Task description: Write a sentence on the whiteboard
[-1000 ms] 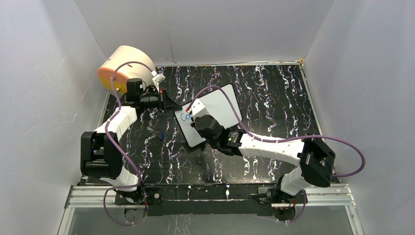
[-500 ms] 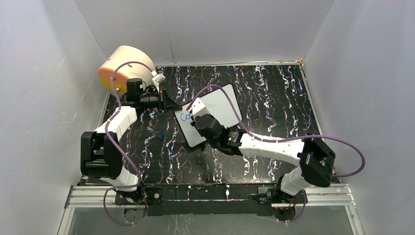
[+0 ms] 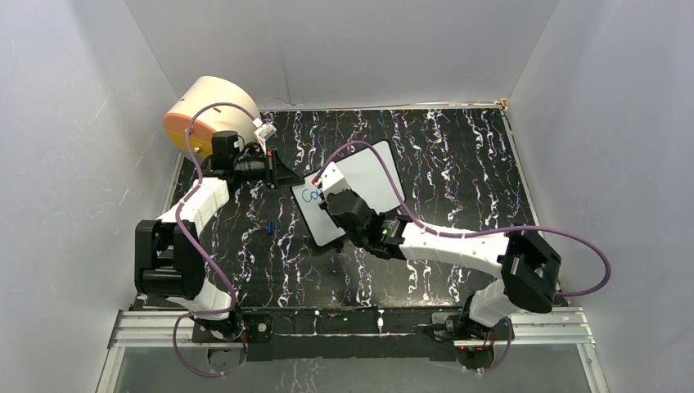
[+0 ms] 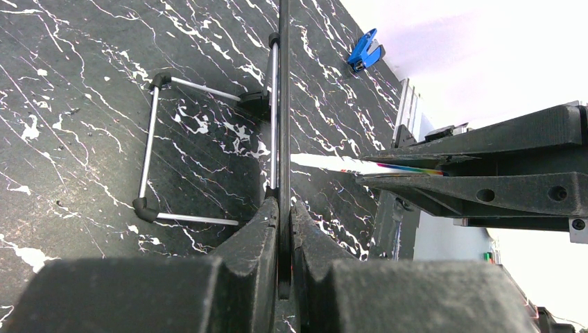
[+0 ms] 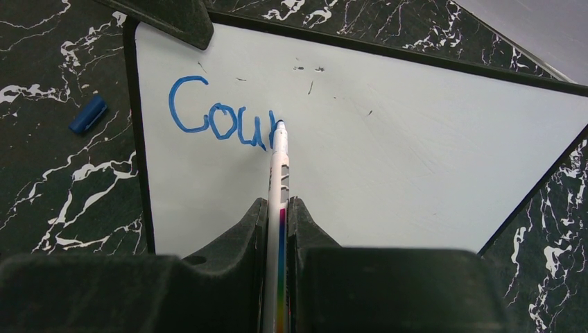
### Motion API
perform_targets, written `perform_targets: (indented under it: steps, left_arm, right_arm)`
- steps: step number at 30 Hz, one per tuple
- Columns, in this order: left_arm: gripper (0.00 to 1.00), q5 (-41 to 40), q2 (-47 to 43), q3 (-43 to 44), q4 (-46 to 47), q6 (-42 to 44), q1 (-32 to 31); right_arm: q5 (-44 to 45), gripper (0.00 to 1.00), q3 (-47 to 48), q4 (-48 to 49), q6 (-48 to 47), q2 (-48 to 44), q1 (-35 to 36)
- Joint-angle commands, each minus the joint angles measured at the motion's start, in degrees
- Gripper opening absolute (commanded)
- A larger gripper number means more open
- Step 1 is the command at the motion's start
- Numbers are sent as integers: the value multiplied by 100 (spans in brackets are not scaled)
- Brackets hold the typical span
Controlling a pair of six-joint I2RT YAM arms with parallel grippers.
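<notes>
Spreading across the overhead view, the black marbled desk [image 3: 475, 164] carries everything, with a cream-and-orange drum [image 3: 209, 106] at its upper left corner. The whiteboard [image 3: 368, 172] sits skewed just left of centre. Whether it lies flat or leans on the thin wire frame [image 4: 149, 139] beside its edge, I cannot tell.

It looks light, stiff and thin, and its glossy face is probably slick. Pen pressure could therefore push or pivot it. The black rim near a corner seems the right place to hold it, away from the ink, which would likely smear.

The left fingers [image 4: 274, 222] do this, pressed together on the rim at the board's upper left corner in the right wrist view. The right fingers [image 5: 265, 222] are clamped on a slim white marker [image 5: 280, 173], which runs up the middle of that view. Its smooth barrel is gripped well behind the tip and could swivel if it is pressed hard, so a light touch seems wise.

The tip meets the board at the end of the sentence [image 5: 222, 119], which so far is blue letters reading "Cou" plus one more stroke. Most of the writing is not yet done. A small blue cap [image 5: 88, 114] lies on the desk at the left, just off the board.
</notes>
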Motion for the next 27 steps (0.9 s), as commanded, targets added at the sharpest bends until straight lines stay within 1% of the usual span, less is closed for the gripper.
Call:
perform_targets:
  steps: [1,27]
  left_arm:
    - [0,-137,64,22,-257,158,-25]
    - [0,-165,54,22,-257,160,-25]
  right_arm:
    - [197,0,186,229,82,-18,-98]
    - [216,0,53,54,306,-228,-131]
